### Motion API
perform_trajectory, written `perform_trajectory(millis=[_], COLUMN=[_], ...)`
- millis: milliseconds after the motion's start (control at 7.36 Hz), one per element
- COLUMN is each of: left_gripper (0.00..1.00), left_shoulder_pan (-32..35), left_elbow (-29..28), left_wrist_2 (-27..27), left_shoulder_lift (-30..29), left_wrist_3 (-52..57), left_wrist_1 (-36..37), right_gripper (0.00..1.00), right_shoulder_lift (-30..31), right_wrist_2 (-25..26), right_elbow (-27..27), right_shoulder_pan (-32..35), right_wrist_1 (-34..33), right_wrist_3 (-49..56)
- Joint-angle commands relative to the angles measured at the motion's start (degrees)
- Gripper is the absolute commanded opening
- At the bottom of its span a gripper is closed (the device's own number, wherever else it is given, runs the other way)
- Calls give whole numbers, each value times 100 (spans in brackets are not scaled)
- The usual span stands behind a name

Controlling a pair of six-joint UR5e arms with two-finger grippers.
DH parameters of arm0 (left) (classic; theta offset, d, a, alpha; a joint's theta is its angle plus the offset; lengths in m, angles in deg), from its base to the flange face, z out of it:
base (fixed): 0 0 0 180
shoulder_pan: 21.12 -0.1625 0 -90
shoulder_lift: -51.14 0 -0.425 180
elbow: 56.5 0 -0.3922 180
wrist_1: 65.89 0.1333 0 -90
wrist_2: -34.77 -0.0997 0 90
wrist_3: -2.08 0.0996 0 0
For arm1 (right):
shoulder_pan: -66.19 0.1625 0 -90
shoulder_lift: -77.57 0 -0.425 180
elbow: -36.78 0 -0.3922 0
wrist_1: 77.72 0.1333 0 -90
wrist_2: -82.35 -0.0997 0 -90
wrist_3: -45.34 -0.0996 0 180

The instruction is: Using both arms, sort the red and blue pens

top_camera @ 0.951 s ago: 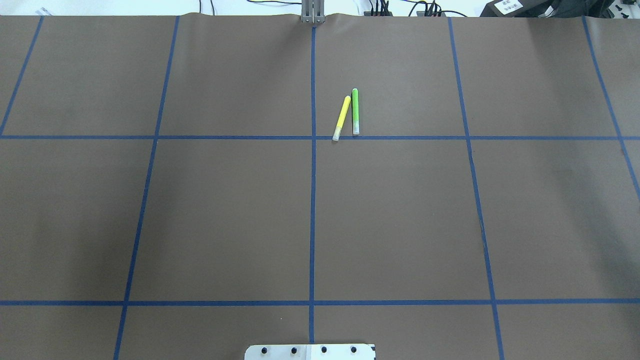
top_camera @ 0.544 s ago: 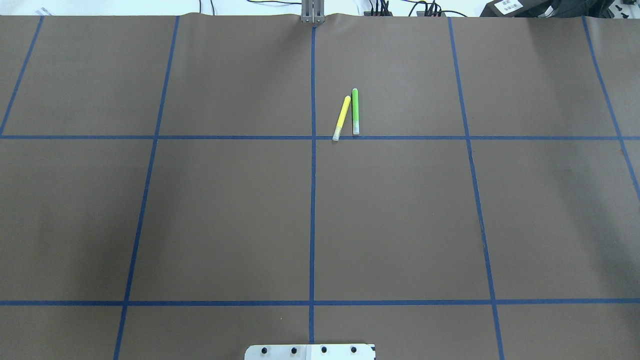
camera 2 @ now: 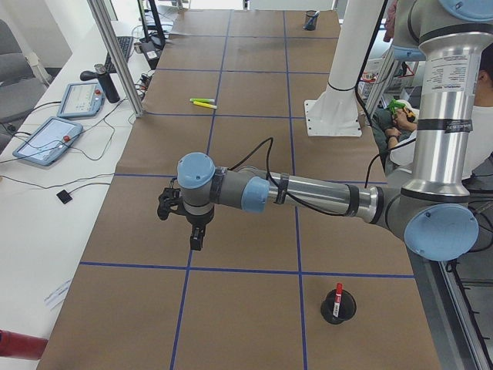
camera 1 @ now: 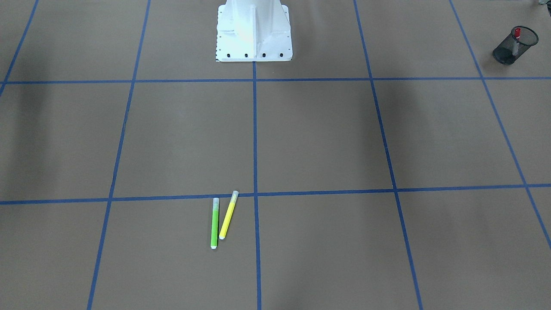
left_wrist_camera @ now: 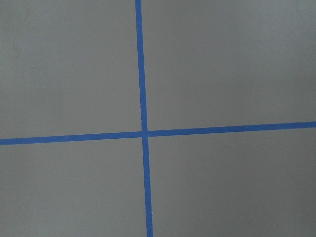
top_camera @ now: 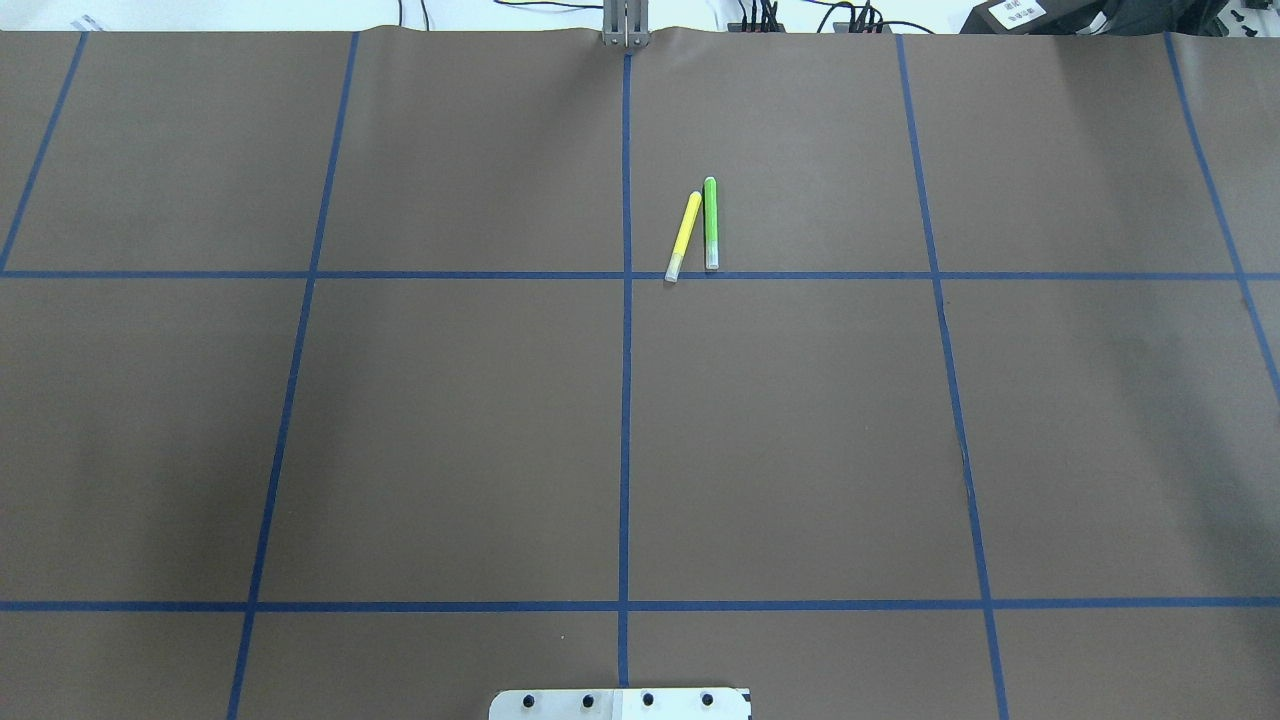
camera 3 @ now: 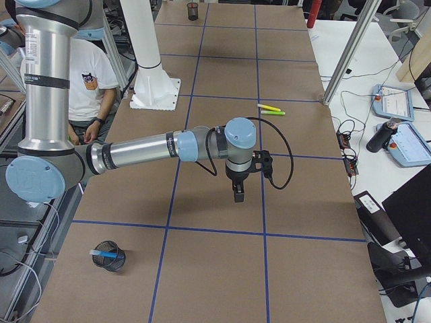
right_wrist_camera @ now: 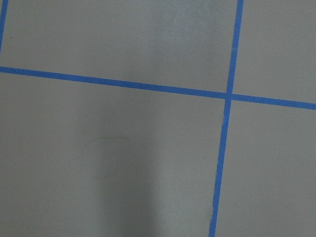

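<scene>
Red pen (camera 1: 517, 32) stands in the mesh cup (camera 1: 509, 50) near the table's left end, and blue pen (camera 3: 102, 253) leans in the other cup (camera 3: 113, 262) near the right end. Left gripper (camera 2: 197, 237) and right gripper (camera 3: 238, 194) hang over bare mat (top_camera: 450, 430); spread or pressed together, can't tell. Green marker (top_camera: 711, 225) and yellow marker (top_camera: 684, 237) lie side by side toward the far edge.

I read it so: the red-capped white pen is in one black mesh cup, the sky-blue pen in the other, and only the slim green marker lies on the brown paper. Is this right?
Not quite: two slim markers lie on the brown paper, the green marker and a yellow marker beside it, as the overhead exterior view shows. The rest stands.
</scene>
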Motion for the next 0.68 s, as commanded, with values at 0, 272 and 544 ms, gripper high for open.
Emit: perform_trajectory(millis=[0, 272, 544], left_gripper=[100, 100, 100], left_shoulder_pan=[0, -9, -17], left_elbow=[-34, -25, -16], left_wrist_2=[-20, -3, -12], left_shoulder_lift=[10, 123, 125], left_wrist_3=[-4, -4, -21], left_wrist_1=[-67, -111, -190], right_gripper=[100, 100, 100], right_shoulder_lift=[10, -17, -17], right_wrist_2=[-79, -61, -70], right_elbow=[-2, -29, -29], right_shoulder_pan=[-7, -7, -7], right_wrist_1=[14, 14, 14], right_wrist_3=[2, 11, 11])
